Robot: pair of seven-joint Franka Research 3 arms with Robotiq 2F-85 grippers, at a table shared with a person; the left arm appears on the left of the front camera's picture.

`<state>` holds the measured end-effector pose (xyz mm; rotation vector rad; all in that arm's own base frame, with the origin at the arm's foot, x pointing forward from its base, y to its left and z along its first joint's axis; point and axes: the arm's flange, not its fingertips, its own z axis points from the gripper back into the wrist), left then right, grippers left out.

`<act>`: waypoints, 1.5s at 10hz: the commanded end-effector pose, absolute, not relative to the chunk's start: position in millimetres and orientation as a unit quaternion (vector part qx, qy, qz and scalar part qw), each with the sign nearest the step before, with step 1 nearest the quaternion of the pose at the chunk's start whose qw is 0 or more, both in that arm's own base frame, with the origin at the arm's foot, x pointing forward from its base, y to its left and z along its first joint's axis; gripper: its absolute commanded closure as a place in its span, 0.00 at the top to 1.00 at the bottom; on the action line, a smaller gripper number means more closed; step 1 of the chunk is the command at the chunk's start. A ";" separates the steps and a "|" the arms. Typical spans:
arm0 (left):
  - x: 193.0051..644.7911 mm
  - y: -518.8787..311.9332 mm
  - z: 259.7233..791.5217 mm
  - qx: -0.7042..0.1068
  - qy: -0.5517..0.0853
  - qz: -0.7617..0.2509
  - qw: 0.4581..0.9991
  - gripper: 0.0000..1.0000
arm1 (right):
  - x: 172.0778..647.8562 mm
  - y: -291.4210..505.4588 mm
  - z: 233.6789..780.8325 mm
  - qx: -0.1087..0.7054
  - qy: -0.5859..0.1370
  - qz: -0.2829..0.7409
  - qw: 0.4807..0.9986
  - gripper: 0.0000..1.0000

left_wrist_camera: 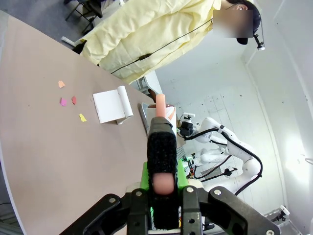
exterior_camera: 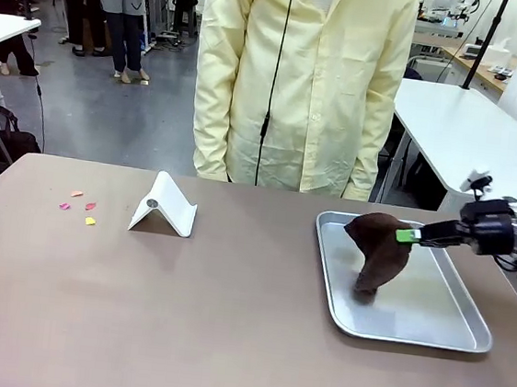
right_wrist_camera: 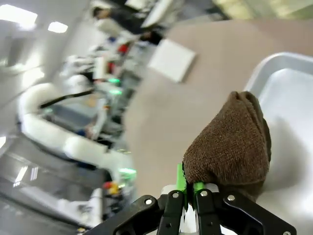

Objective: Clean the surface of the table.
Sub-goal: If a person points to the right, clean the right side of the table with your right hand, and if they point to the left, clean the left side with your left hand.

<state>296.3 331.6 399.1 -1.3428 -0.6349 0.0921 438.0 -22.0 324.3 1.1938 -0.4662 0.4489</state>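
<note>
Cloth [exterior_camera: 378, 252] hangs pinched in right gripper [exterior_camera: 409, 235] above tray [exterior_camera: 431, 309]; left gripper [left_wrist_camera: 163, 181] is clamped on a black-sleeved stick [left_wrist_camera: 162, 149]. Table [exterior_camera: 225, 338] spreads below both, scraps [exterior_camera: 90, 221] at its far left; a thin pinch could drop cloth mid-reach.

Right gripper [exterior_camera: 406, 235] pinched on brown cloth [exterior_camera: 377, 252], wrist level; left gripper [left_wrist_camera: 163, 178] seemingly clamped on black-sleeved rod [left_wrist_camera: 162, 149].
</note>
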 end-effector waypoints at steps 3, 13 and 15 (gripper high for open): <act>294.1 327.9 402.1 -0.617 -0.297 0.039 0.728 0.22 | 397.8 -58.6 345.5 0.633 -0.205 0.213 0.716 0.06; 294.1 327.9 402.1 -0.617 -0.297 0.039 0.728 0.22 | 274.8 -119.6 283.3 0.668 -0.390 0.113 0.624 0.06; 294.1 327.9 402.1 -0.617 -0.297 0.039 0.728 0.22 | 276.4 -122.9 276.4 0.677 -0.400 0.108 0.608 0.06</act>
